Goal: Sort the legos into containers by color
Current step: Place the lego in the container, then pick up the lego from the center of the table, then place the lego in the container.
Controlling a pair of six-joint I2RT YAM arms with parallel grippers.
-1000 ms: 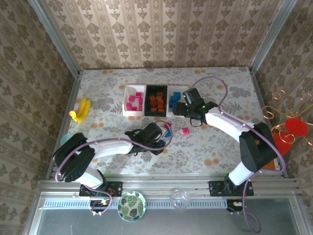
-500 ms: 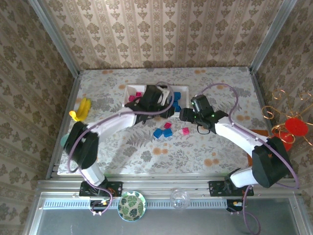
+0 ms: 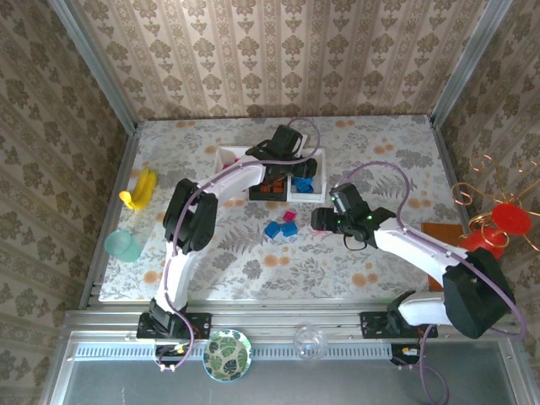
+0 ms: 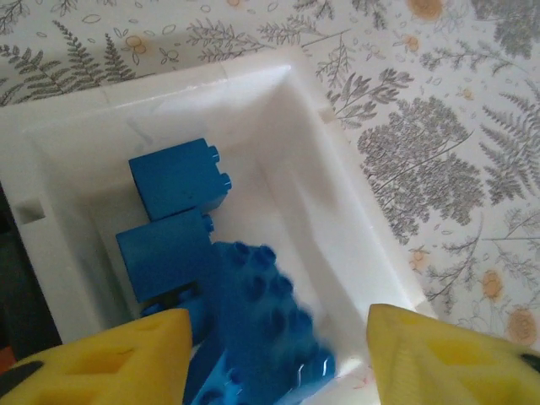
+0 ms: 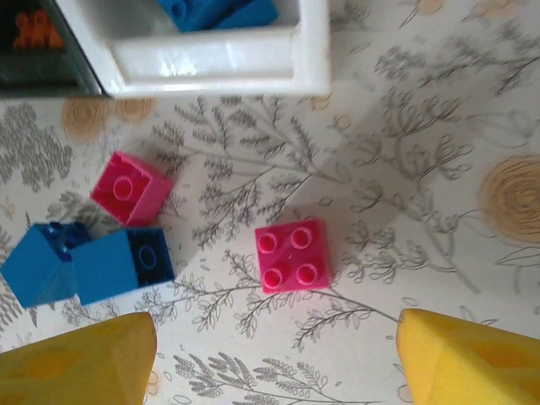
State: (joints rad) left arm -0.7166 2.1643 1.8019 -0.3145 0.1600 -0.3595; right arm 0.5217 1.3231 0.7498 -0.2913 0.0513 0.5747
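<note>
Top external: reaching left claw (image 3: 291, 152) over right white tray (image 3: 314, 197), holding it open, gripping nothing. Left wrist: looking down on blue legos (image 4: 177, 179) lying inside that tray, one blurred between the yellow fingers (image 4: 110, 354). Right wrist: hovering right claw (image 5: 274, 342) wide open above pink lego (image 5: 293, 255) on tabletop (image 5: 439, 126), near second pink lego (image 5: 131, 187) and two loose blue legos (image 5: 84, 268).

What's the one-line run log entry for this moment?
left gripper open over white tray of blue bricks | right gripper open above pink brick on table | sorting unfinished
</note>
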